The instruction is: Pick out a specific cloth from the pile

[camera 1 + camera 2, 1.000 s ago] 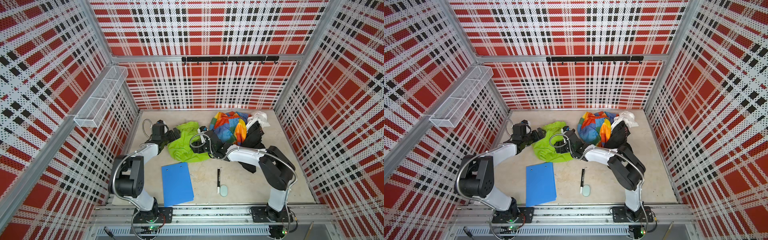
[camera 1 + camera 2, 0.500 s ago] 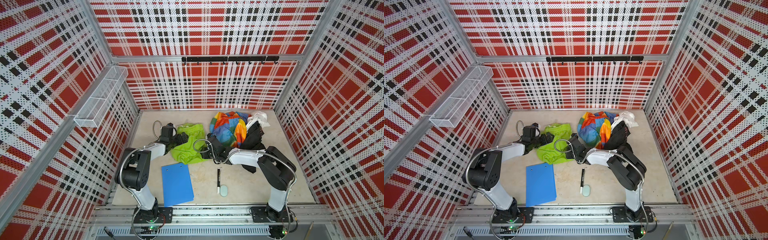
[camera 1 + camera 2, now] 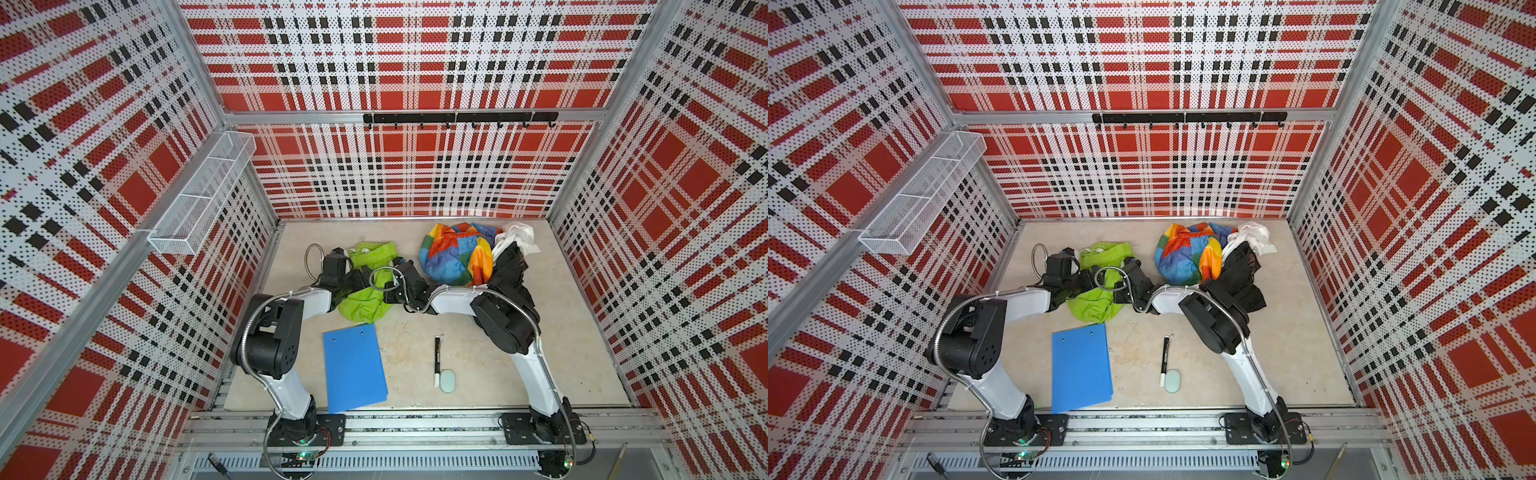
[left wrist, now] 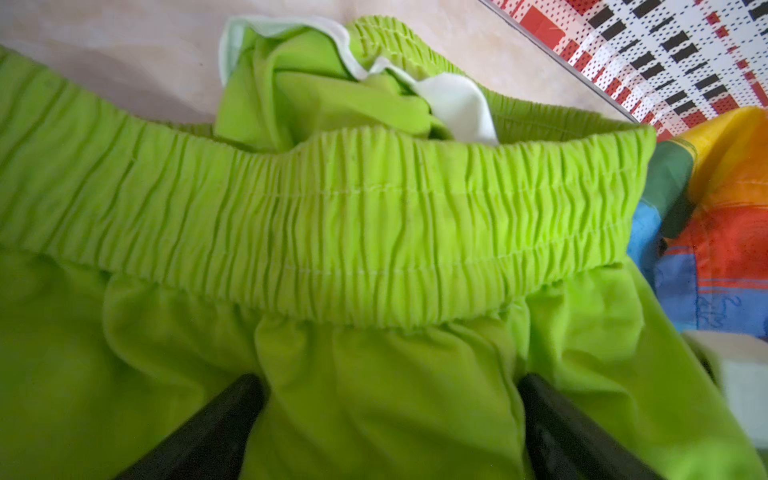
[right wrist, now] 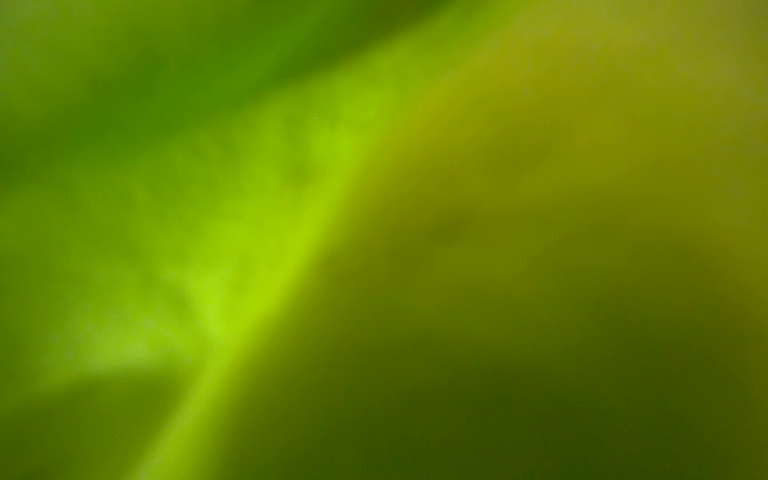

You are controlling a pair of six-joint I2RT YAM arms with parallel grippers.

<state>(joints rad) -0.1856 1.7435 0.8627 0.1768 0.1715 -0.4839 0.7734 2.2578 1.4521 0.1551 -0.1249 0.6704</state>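
Note:
The cloth [image 3: 365, 301] [image 3: 1096, 305] is lime green with a gathered elastic waist and lies bunched on the floor, apart from the pile. The pile holds a rainbow patchwork cloth [image 3: 455, 257], a black cloth [image 3: 509, 270] and a white cloth [image 3: 519, 237] at the back right. My left gripper [image 3: 365, 277] [image 4: 392, 386] reaches in from the left, fingers [image 4: 232, 415] wide apart and open, a fold of the cloth [image 4: 374, 208] bulging between them. My right gripper [image 3: 387, 291] presses into the cloth's right side. Blurred green cloth [image 5: 291, 208] fills the right wrist view and hides the jaws.
A blue clipboard [image 3: 354, 368] lies in front of the cloth. A black marker [image 3: 437, 359] and a pale oval eraser [image 3: 448, 380] lie to its right. A wire basket [image 3: 203, 195] hangs on the left wall, and a hook rail [image 3: 459, 118] runs along the back wall.
My left gripper has slid right, onto the lime-green cloth. The cloth has bunched narrower between the two grippers. The right gripper stays at its right edge.

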